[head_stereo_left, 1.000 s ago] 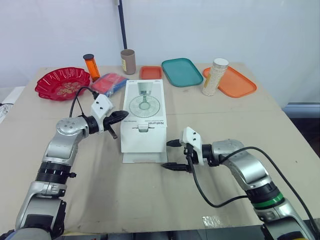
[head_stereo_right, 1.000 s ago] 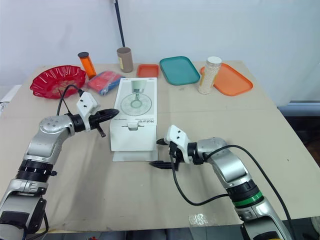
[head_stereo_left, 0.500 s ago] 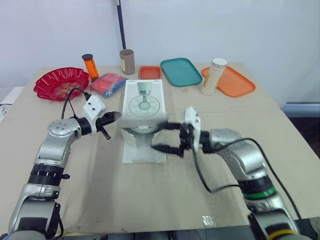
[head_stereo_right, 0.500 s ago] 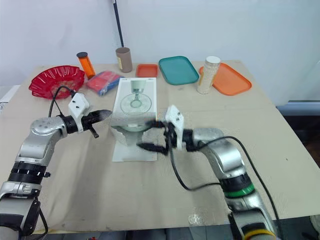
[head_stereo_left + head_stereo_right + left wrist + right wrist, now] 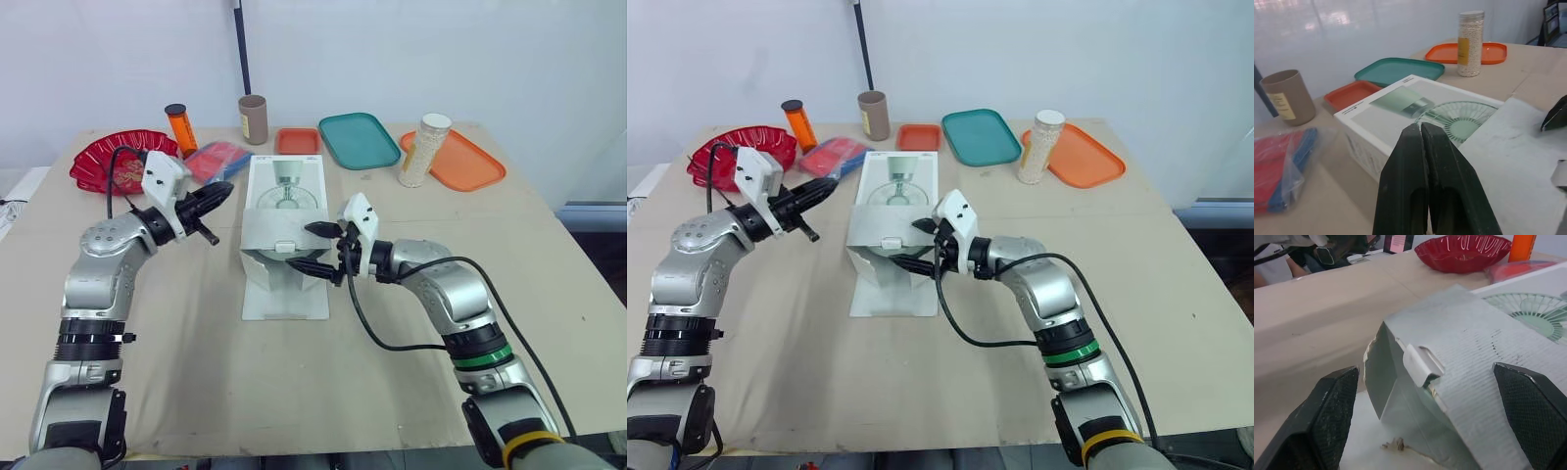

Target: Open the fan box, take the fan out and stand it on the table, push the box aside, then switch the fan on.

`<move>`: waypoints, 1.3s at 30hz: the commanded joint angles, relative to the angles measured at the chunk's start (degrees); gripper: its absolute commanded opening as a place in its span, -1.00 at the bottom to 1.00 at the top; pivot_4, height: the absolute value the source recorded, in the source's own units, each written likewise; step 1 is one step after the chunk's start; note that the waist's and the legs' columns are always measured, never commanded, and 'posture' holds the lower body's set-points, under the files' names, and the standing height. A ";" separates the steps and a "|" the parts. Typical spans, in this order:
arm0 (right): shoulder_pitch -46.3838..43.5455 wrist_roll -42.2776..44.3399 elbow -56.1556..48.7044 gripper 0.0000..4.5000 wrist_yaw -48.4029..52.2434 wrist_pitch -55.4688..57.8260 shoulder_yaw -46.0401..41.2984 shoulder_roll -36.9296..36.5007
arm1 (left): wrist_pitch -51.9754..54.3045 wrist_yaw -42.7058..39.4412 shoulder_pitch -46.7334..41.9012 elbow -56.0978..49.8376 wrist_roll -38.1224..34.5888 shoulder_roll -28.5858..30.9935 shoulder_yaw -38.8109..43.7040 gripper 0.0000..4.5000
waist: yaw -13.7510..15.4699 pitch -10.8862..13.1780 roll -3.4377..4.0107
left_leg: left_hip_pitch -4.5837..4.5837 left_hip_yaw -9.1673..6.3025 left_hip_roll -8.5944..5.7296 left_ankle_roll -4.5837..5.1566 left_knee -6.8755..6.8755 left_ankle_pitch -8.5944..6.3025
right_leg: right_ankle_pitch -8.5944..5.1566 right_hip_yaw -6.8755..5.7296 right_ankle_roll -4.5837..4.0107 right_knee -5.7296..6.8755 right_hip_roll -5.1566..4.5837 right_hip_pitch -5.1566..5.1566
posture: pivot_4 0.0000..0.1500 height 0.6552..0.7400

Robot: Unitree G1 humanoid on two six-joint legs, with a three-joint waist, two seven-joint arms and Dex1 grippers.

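Nothing here comes through as readable lettering. The white cardboard fan box shows a printed green fan drawing on its top face, and any words around it are too faint to make out. The brown cup carries a pale yellow label, print too small to tell. The clear jar of white beads wears a yellow label, just as unreadable.

White fan box bears a pale-green fan print; red bowl.
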 commanded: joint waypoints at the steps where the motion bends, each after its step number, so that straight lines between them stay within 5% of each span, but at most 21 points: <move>1: 0.00 0.30 -2.43 1.00 0.35 -0.79 -0.67 -0.26 | 0.35 -1.01 1.08 -0.92 0.59 -0.27 -1.67 -0.94 | 0.01 0.00 0.00 | 0.01 0.01 0.00 0.00 0.00 0.00 | 0.00 0.00 0.00 0.00 0.01 0.00 | 1.00 1.00; 16: -2.09 2.58 -10.56 1.00 -2.51 11.03 -0.47 -1.13 | -1.05 -2.58 1.19 3.65 4.85 0.56 -5.12 -0.94 | 0.02 0.00 0.00 | 0.04 0.00 0.02 0.11 -0.01 -0.06 | 0.00 0.01 0.00 0.00 0.02 0.01 | 1.00 1.00; 19: -3.66 3.28 -12.20 0.70 -3.50 14.52 -0.11 -0.59 | -1.05 -2.62 1.17 3.66 4.84 0.66 -5.00 -1.00 | 0.01 0.00 0.00 | 0.05 -0.01 0.02 0.20 0.00 -0.11 | 0.00 0.01 0.00 0.01 0.03 0.01 | 1.00 1.00; 23: -5.68 3.09 -12.16 -0.16 -5.82 19.51 0.35 -0.04 | -1.26 -2.57 1.49 3.54 5.06 0.63 -4.97 -1.00 | 0.02 0.00 0.00 | 0.04 -0.02 0.01 0.20 0.00 -0.11 | 0.00 0.01 0.00 0.00 0.02 0.01 | 1.00 1.00; 28: -5.39 3.78 -17.74 -0.99 -3.58 24.39 4.15 -3.74 | -1.48 -2.30 1.26 3.84 5.32 0.30 -4.76 -1.00 | 0.03 0.00 0.00 | 0.04 -0.03 0.00 0.23 -0.01 -0.13 | 0.00 0.01 0.00 0.00 0.01 0.01 | 1.00 1.00; 39: -3.93 -3.24 -15.26 -0.99 -6.08 24.02 9.27 -10.25 | -2.44 -1.80 1.00 4.51 5.56 -1.22 -5.00 -1.00 | 0.06 -0.01 -0.01 | 0.04 -0.01 -0.01 0.23 0.00 -0.13 | 0.00 0.01 0.00 -0.02 0.00 0.03 | 1.00 1.00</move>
